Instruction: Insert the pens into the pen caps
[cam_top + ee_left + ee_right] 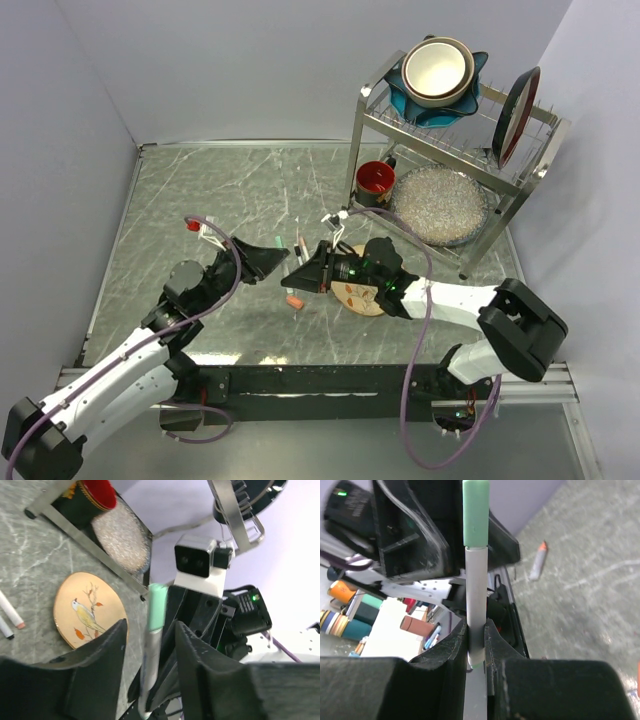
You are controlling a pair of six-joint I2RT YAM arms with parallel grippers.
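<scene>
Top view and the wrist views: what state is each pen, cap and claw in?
green-capped pen: cap on, held off the table.
right gripper: shut on the green-capped pen.
left gripper: open, fingers either side of that pen.
pink-tipped pen: uncapped, lying on the table.
dark-tipped pen: uncapped, lying beside it.
orange cap: loose on the table.
red cup: upright in the rack.
</scene>
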